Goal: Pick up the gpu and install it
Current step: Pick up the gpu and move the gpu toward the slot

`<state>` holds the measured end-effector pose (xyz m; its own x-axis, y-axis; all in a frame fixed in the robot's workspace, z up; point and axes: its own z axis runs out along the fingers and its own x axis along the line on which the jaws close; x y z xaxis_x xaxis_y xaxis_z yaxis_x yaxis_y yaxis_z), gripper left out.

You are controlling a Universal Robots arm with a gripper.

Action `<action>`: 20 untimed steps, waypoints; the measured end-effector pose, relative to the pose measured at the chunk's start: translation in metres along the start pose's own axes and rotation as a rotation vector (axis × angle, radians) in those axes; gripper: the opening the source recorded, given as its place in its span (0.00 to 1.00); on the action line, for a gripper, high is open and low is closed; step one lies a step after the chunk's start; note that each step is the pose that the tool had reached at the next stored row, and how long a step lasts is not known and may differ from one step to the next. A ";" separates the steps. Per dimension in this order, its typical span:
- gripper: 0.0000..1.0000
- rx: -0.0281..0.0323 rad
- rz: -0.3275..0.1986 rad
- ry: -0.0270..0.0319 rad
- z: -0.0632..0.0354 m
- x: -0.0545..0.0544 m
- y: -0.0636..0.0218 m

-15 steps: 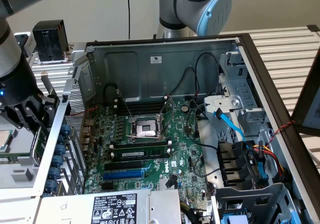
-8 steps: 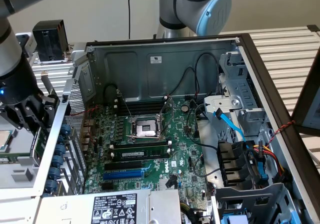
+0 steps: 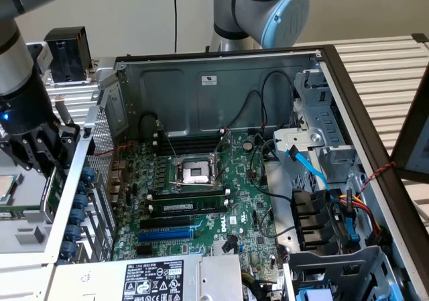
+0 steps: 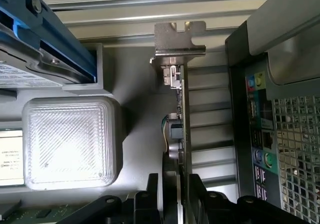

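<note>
Gripper (image 3: 39, 152) is hanging at the exterior view's left, outside the open computer case (image 3: 221, 86) and just beside its perforated rear wall (image 3: 100, 147). The gpu (image 3: 49, 195) is hanging below the fingers, above a grey tray (image 3: 27, 237).

On the wrist view, the gripper (image 4: 175, 185) is clamping the gpu (image 4: 181, 134) edge-on, one finger pressing each face. The card's silver bracket (image 4: 175, 42) is pointing away from the wrist, and the case's port panel (image 4: 260, 134) is standing near it.
</note>
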<state>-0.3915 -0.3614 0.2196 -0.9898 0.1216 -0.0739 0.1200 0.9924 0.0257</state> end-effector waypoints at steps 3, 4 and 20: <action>0.38 0.0196 -0.002 0.0021 0.0001 0.000 0.0009; 0.38 0.0209 -0.002 0.0020 0.0001 0.000 0.0009; 0.38 -0.0055 -0.005 0.0051 0.0006 0.000 -0.0005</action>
<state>-0.3915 -0.3618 0.2190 -0.9908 0.1165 -0.0689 0.1146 0.9929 0.0309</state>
